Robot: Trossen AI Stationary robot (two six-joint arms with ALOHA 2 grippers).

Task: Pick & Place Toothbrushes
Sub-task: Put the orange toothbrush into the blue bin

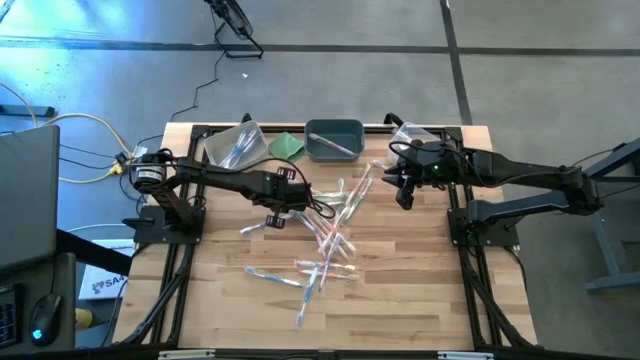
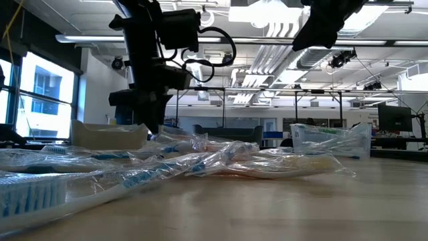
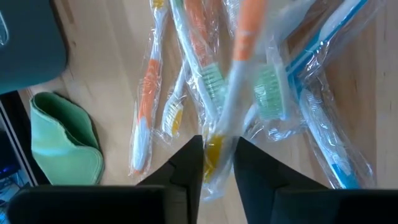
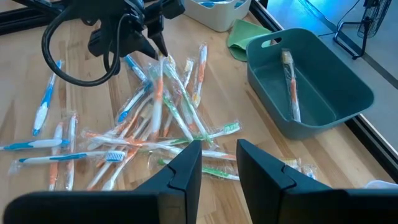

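Several wrapped toothbrushes [image 1: 325,245] lie in a loose pile on the middle of the wooden table [image 1: 420,300]. My left gripper [image 3: 217,146] stands over the pile's far left part, shut on one orange-and-white toothbrush [image 3: 239,68]; the right wrist view shows it too [image 4: 158,55]. One toothbrush [image 4: 291,81] lies on the floor of the teal bin [image 4: 348,93]. My right gripper [image 4: 219,149] hangs open above the table's right part [image 1: 404,192], with nothing between its fingers. My left gripper pinches the head end [image 3: 214,151] of the wrapped orange-and-white toothbrush, yellow bristles showing, between its two fingers. The fingers come from above, slanting down. The handle [image 3: 249,25] runs away from the fingers over the other toothbrushes; I cannot tell whether its far end rests on the pile.
The teal bin [image 1: 335,138] stands at the far edge, with a folded green cloth [image 1: 288,146] to its left and a pale bin [image 1: 235,146] holding toothbrushes beyond that. Another clear bin [image 1: 415,133] sits at the far right. Bare wood lies along the near edge.
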